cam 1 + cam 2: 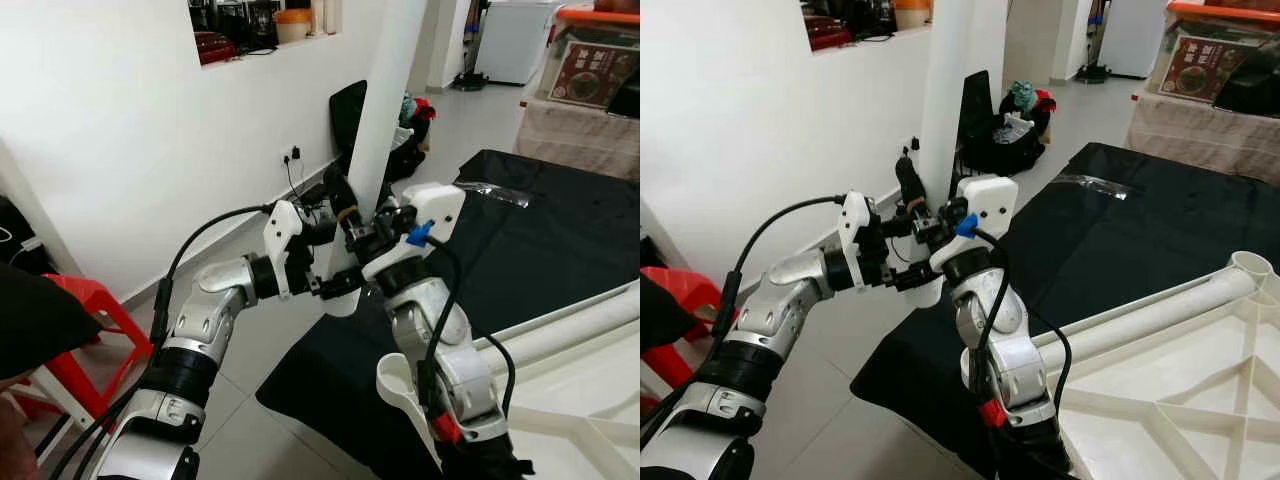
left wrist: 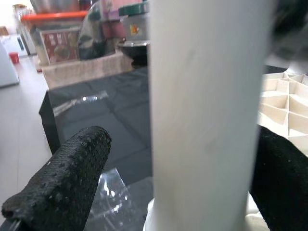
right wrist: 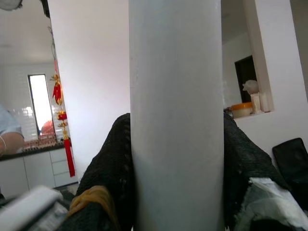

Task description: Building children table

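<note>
Left eye view: both silver arms meet at a tall white plastic tube leg [image 1: 388, 90], held upright and slightly tilted above the near edge of the black-covered counter [image 1: 560, 240]. Left end effector [image 1: 335, 240] is open around the leg low down, black fingers [image 2: 62, 187] set on either side of it. Right end effector [image 1: 352, 220] clamps the same leg just above, fingers [image 3: 113, 163] wrapped around it. White ribbed plastic tabletop [image 1: 1180, 400] lies on the counter, apparently upside down, with another white leg [image 1: 1140, 310] along its edge. Red plastic stool [image 1: 85, 310] stands by the wall.
</note>
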Controlling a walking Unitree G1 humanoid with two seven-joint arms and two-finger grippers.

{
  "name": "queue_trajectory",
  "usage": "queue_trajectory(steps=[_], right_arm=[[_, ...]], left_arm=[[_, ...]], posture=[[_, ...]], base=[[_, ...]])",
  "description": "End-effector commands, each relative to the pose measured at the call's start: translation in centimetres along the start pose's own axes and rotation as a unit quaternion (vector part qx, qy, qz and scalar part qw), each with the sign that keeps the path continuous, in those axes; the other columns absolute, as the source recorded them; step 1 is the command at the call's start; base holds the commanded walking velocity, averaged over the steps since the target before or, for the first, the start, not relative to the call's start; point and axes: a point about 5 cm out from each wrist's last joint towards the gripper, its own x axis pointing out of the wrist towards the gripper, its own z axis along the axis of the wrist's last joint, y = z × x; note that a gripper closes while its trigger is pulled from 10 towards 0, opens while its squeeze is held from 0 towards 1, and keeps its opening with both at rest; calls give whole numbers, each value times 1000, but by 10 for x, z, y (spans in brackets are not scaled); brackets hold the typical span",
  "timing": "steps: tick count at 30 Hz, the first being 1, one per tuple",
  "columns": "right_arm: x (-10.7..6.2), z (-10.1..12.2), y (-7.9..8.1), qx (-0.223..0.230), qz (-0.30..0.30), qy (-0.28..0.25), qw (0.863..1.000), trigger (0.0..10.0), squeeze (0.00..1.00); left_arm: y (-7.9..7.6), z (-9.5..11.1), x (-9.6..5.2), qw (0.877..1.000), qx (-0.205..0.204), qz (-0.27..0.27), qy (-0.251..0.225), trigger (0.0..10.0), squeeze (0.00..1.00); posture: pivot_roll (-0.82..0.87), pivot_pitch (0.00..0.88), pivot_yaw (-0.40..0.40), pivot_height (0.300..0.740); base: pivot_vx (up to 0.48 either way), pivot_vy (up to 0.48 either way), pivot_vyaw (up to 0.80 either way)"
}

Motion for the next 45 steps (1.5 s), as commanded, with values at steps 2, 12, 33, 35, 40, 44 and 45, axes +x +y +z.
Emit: queue_trajectory(steps=[2, 12, 33, 35, 40, 44, 45], right_arm=[[5, 9, 11, 6, 28, -24, 999, 10000, 86], [14, 21, 10, 4, 27, -50, 998, 10000, 90], [3, -2, -4, 35, 24, 67, 997, 10000, 1000], [0, -10, -4, 52, 25, 103, 993, 10000, 1000], [-5, -35, -1, 105, 3, 182, 978, 10000, 1000], [-3, -40, -2, 120, -24, 193, 974, 10000, 1000], [-3, -40, -2, 120, -24, 193, 974, 10000, 1000]], left_arm=[[4, -1, 3, 1000, 1, 4, 5, 10000, 0], [4, -17, -2, 999, -2, 16, 30, 0, 0], [7, -25, -26, 994, 70, -14, 79, 706, 0], [6, -26, -29, 992, 86, -25, 90, 863, 0], [5, -29, -38, 983, 123, -63, 123, 1373, 0], [2, -31, -39, 981, 125, -74, 128, 1373, 0], [2, -31, -39, 981, 125, -74, 128, 1373, 0]], posture=[[-31, 0, 24, 740], [-27, 0, 23, 740], [-16, 0, 16, 740], [-16, 0, 16, 740], [4, 0, 6, 740], [8, 0, 2, 740], [8, 0, 2, 740]], base=[[0, 0, 0], [0, 0, 0], [0, 0, 0], [0, 0, 0], [0, 0, 0], [0, 0, 0], [0, 0, 0]])
